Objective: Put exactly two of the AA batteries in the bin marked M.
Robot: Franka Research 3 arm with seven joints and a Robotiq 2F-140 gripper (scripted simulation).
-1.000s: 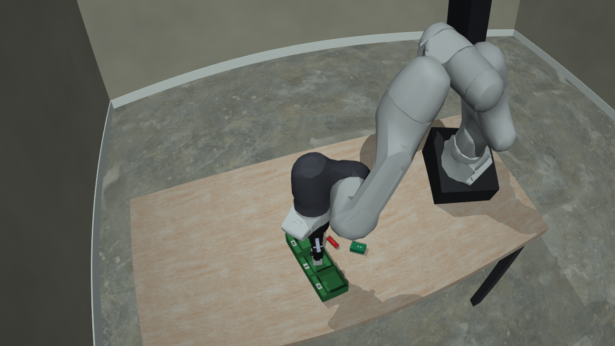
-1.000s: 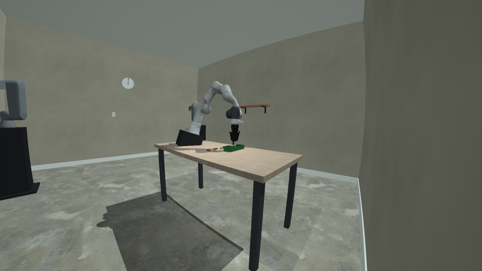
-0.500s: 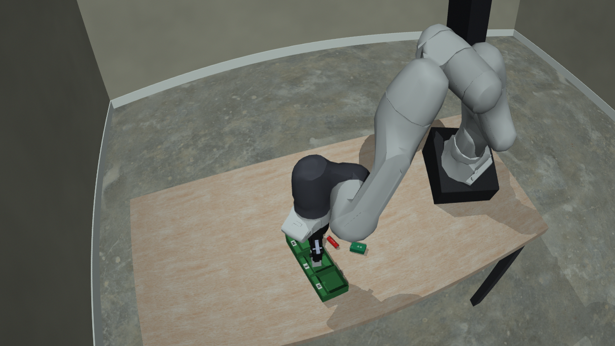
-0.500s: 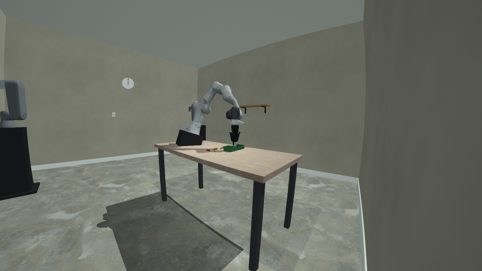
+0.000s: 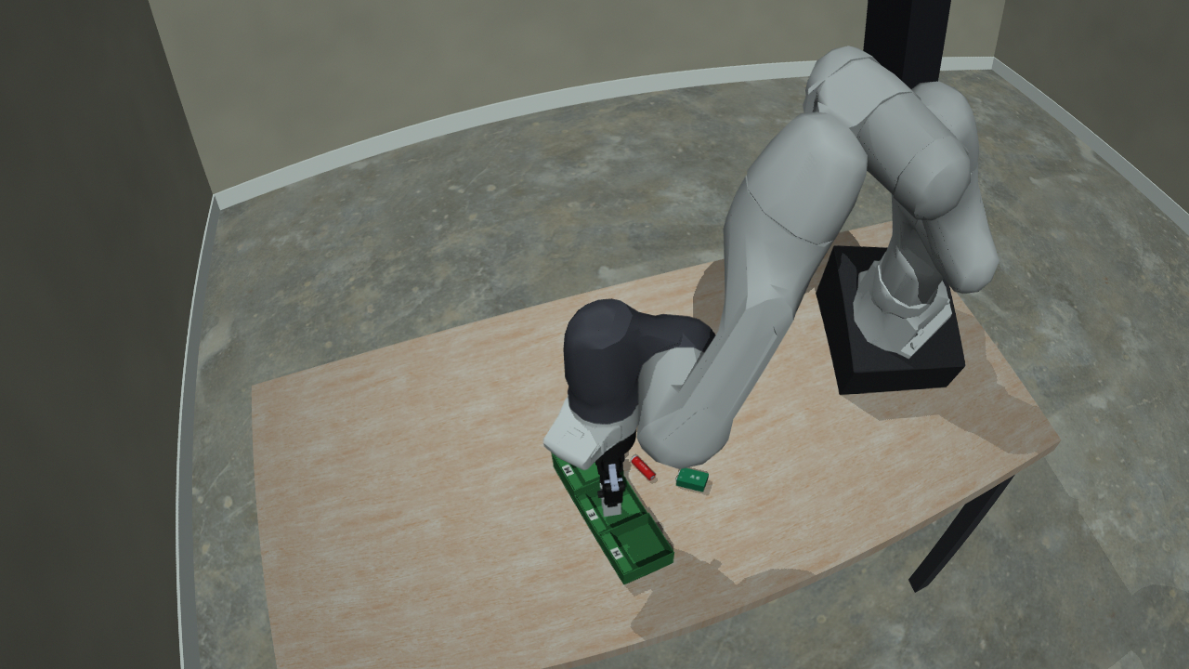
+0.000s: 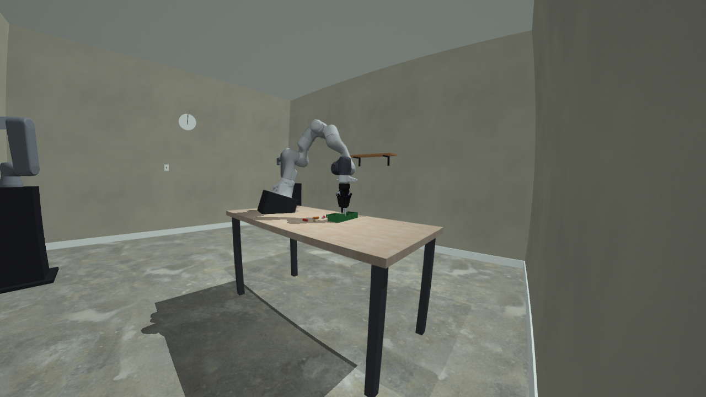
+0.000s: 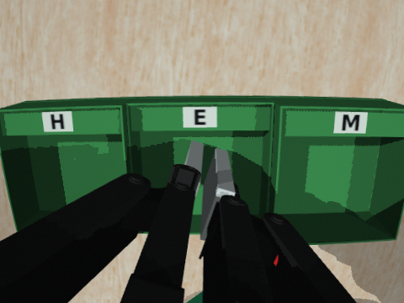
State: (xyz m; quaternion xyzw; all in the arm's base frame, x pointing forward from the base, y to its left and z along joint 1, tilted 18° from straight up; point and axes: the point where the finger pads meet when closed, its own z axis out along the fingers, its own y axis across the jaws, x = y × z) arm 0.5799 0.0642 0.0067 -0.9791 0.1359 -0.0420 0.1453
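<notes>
1. A wooden table (image 5: 398, 499) carries everything. The grey robot arm (image 5: 773, 249) stands on a black base at the table's far right corner. It bends over to reach the middle of the table.
2. A row of three joined green bins (image 5: 644, 549) sits flat on the table under the arm's wrist. In the wrist view they read H, E and M from left to right.
3. The gripper (image 7: 208, 151) points straight down over the middle bin, E (image 7: 157, 140), not the bin marked M (image 7: 337, 174) just to its right. Its fingers are drawn almost together and nothing shows between the grey pads, so it seems to be carrying nothing. A sideways shift would be needed before anything could drop into M.
4. No battery shows in the visible part of M, so the task looks hardly begun.
5. A small green block (image 5: 691, 478), marked 9V, lies on the table just right of the bins.
6. A small red cylinder (image 5: 642, 467), likely one of the batteries, lies between that block and the bins. In the exterior view, another red piece (image 6: 305, 219) and an orange piece (image 6: 315, 217) lie nearer the arm's base. They are too small to tell which are AA.
</notes>
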